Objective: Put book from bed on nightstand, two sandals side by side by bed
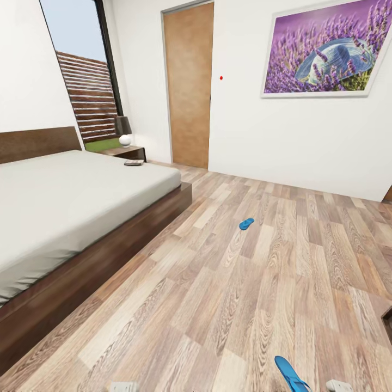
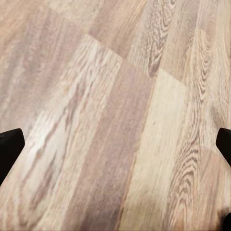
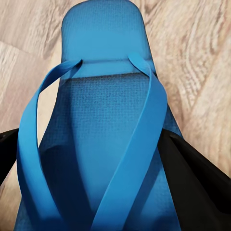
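Nearest, the right gripper (image 3: pixel 103 159) has its dark fingers (image 3: pixel 192 178) closed on a blue sandal (image 3: pixel 103 120). The left gripper (image 2: pixel 115 144) is spread wide over bare plank floor (image 2: pixel 115 96). Farther off the second sandal (image 1: pixel 246 223) lies on the floor away from the bed (image 1: pixel 71 201); the book (image 1: pixel 133 162) rests at the mattress's far corner, the nightstand (image 1: pixel 128 152) just behind it.

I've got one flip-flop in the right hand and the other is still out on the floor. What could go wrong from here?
1. The right hand grips the held sandal by its front part only; the thin sole may flop or slip while driving.
2. The other sandal lies in open floor away from the bed; the base could run over it.
3. The book sits at the mattress's far corner, likely an awkward reach.
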Tool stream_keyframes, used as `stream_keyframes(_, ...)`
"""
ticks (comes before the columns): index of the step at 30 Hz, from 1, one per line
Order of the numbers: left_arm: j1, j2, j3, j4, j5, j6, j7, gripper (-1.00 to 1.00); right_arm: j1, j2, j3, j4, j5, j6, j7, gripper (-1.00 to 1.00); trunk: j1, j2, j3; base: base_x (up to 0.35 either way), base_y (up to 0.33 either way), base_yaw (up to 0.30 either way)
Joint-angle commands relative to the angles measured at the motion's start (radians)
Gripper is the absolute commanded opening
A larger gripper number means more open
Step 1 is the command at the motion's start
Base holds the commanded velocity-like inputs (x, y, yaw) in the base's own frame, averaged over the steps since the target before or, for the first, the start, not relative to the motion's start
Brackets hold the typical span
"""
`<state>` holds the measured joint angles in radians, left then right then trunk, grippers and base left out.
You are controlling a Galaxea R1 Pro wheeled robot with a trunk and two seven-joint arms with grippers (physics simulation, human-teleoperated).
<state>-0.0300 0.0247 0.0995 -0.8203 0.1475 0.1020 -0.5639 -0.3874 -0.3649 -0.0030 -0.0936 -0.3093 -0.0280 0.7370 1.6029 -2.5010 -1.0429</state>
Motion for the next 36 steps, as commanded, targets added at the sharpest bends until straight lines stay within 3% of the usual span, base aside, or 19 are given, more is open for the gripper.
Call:
stream_keyframes(1, 0.000, 0.000, 0.001, 0.000, 0.010, 0.011, -0.005, 1.00, -0.001, 0.000, 0.000, 0.001, -0.002, -0.003, 0.002, -1.00, 0.000, 0.000, -0.002, 0.000, 0.000, 0.000)
stream_keyframes(16, 0.000, 0.000, 0.001, 0.000, 0.010, 0.010, -0.005, 1.00, -0.001, 0.000, 0.000, 0.001, -0.002, -0.003, 0.004, -1.00, 0.000, 0.000, -0.024, 0.013, 0.000, -0.050)
stream_keyframes(36, 0.000, 0.000, 0.003, 0.000, 0.012, 0.012, -0.002, 1.00, -0.001, 0.000, 0.000, 0.002, -0.001, -0.003, 0.002, -1.00, 0.000, 0.000, -0.024, 0.299, 0.002, -0.002)
